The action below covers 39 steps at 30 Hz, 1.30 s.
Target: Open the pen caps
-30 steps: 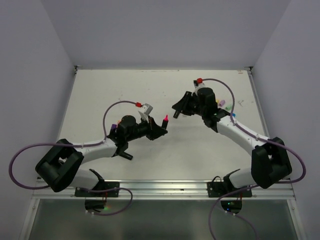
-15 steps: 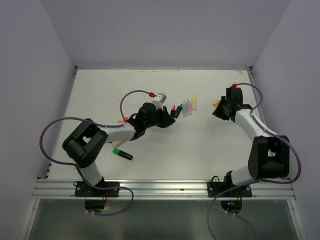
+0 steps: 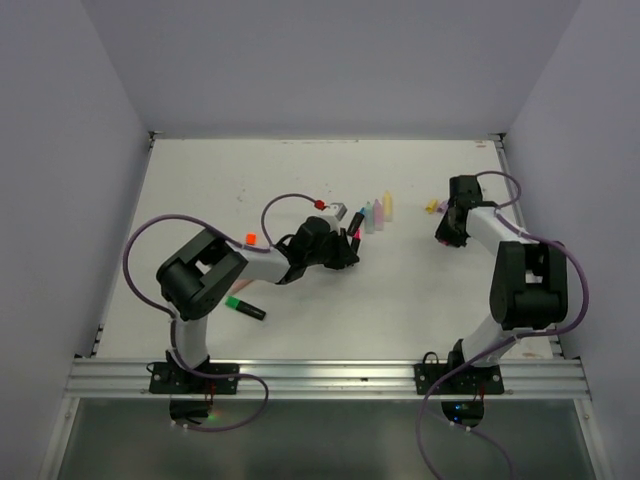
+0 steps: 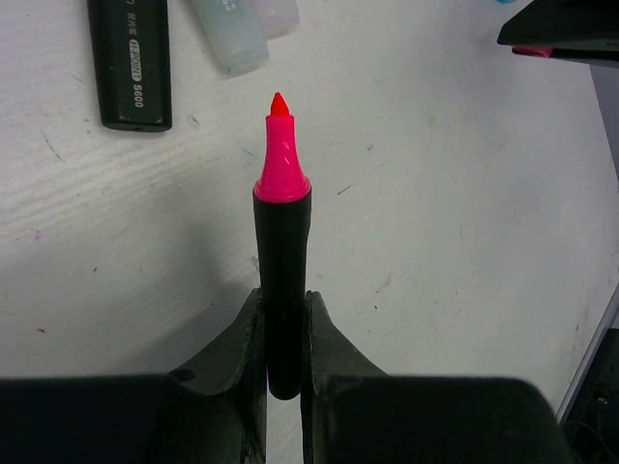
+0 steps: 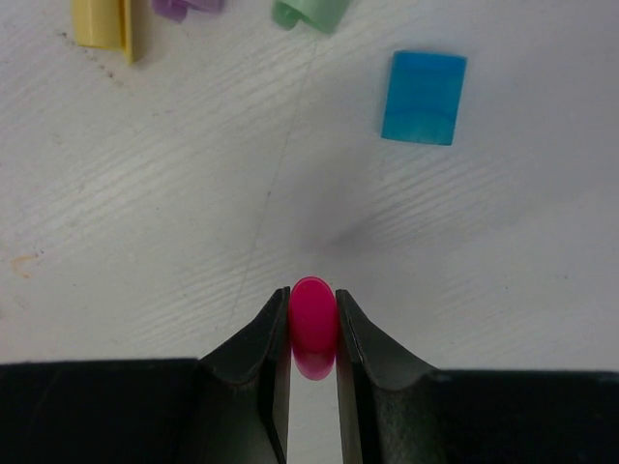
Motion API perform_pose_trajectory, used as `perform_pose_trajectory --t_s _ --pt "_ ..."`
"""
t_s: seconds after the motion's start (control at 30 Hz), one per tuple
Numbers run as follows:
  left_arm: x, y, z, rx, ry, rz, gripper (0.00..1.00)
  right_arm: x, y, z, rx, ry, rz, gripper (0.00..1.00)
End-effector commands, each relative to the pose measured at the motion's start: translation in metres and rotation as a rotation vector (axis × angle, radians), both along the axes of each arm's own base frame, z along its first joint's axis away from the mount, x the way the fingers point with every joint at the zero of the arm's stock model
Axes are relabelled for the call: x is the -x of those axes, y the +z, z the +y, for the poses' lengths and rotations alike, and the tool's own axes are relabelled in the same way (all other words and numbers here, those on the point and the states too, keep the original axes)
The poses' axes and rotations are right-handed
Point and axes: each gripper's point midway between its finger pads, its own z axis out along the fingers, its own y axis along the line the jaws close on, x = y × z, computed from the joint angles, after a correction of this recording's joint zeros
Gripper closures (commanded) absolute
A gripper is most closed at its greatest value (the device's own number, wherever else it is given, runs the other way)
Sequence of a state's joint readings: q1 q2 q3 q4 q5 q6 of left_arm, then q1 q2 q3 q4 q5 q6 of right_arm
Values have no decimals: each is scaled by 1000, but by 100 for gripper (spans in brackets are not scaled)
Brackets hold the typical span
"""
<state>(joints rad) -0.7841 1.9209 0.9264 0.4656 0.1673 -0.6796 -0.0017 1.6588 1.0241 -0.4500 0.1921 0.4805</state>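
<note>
My left gripper (image 4: 283, 319) is shut on a black-barrelled pen with a bare pink tip (image 4: 281, 164), held just above the table; in the top view it is near the table's middle (image 3: 350, 245). My right gripper (image 5: 313, 324) is shut on a pink cap (image 5: 313, 327) at the right side of the table (image 3: 447, 232). Loose caps lie ahead of it: blue (image 5: 424, 98), yellow (image 5: 102, 24), purple (image 5: 184, 8) and green (image 5: 311, 13). A row of uncapped pens (image 3: 376, 212) lies beyond the left gripper, with a black barrel (image 4: 132, 60) and a mint one (image 4: 229, 37) nearest.
A black pen with a green end (image 3: 243, 307) lies at the left front. An orange cap (image 3: 250, 239) sits by the left arm's elbow. The white walls close the table at the back and both sides.
The left gripper has carried the pink-tipped pen right and forward toward the pen row. The right gripper has swung out to the right side with the pink cap and come down by the loose caps.
</note>
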Motion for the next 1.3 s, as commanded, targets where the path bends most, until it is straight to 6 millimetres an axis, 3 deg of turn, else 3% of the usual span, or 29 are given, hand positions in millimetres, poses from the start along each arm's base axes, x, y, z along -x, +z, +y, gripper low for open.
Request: perform_pose_trajectory --t_s 0.0,0.27,0.43,0.57,0.6,0.83,1.07,1.27 --pt "-24 37 9 38 64 -116 100 -4 15 -32 83 -82 -34 100" --pt "-73 38 57 -95 201 -163 100 12 9 -77 118 -205 2 100" --pt "-102 21 69 -148 233 -135 100 8 0 -90 114 -230 30 100" --pt "-123 16 67 -136 228 -127 98 2 -9 -94 101 -231 45 95" --pt "-124 8 65 -142 219 -111 96 0 -12 -94 94 -231 49 94" --pt "-131 3 51 -121 188 -97 81 -12 -16 -89 60 -222 29 80" --pt "-122 2 37 -66 130 -78 63 -20 -9 -82 19 -195 -14 52" --pt "-119 11 38 -47 136 -95 55 -26 8 -79 24 -173 -72 37"
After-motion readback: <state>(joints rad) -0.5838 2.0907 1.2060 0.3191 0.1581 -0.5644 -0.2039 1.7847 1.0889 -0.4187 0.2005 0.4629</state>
